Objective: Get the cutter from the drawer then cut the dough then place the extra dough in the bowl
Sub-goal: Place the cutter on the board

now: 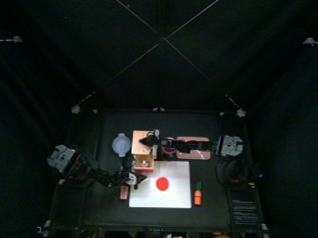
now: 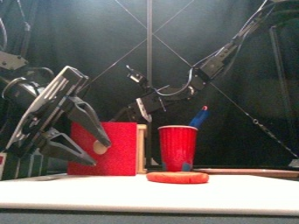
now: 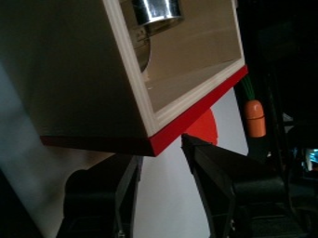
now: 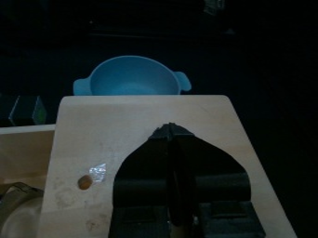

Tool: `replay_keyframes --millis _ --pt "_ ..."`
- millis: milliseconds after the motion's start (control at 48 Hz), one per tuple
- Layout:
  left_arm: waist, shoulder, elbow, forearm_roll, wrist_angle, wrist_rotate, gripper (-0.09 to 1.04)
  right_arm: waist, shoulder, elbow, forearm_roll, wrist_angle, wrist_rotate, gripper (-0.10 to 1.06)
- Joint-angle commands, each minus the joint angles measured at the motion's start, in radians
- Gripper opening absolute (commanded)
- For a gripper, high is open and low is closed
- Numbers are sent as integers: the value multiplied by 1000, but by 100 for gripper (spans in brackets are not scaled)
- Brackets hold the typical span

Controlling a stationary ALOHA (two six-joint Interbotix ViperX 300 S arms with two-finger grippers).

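**Top view:** The white cutting board [image 1: 181, 171] lies at lower centre, and the red dough disc [image 1: 162, 183] on it is whole. The blue-grey bowl [image 1: 121, 143] sits above and left of the board, beside the wooden box [image 1: 147, 145].

**Front view:** The left gripper [image 2: 73, 150] hangs at the left, just in front of the drawer [image 2: 111, 147], whose red front faces me. The red cup [image 2: 177, 146] stands to its right.

**Left wrist view:** The drawer is pulled open. The metal cutter [image 3: 159, 9] lies inside it at the frame's upper edge, not yet lifted. The left jaws are spread and hold nothing.

**Right wrist view:** The right gripper [image 4: 172, 135] sits on the box top at lower centre, jaws pressed together and empty. The bowl beyond it shows no dough.

**Assessment:** I judge the drawer opening done. Fetching the cutter, cutting the dough and moving the surplus to the bowl all remain.
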Motion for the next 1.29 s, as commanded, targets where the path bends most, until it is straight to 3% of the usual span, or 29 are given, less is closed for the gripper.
replay_keyframes --millis 21,208,458,646,750,917,1000,1292 --pt "2 -17 -9 3 -3 3 80 -3 5 2 -2 23 -3 -6" --pt "-3 -41 -8 2 6 3 80 -3 5 0 -2 34 -3 -6" --pt "-37 -163 35 12 127 9 78 -3 5 2 0 43 -2 -6" --pt "-61 -296 75 175 110 54 78 0 2 0 -2 44 -2 -6" --pt "-57 -383 98 321 18 118 78 5 -5 -2 -2 43 0 -6" --pt "-5 -465 156 509 -262 273 78 5 -37 -2 0 44 8 -6" --pt "37 -489 184 508 -333 318 78 6 -54 2 0 44 8 -6" --pt "77 -518 216 466 -334 330 78 38 -104 2 0 46 8 -6"
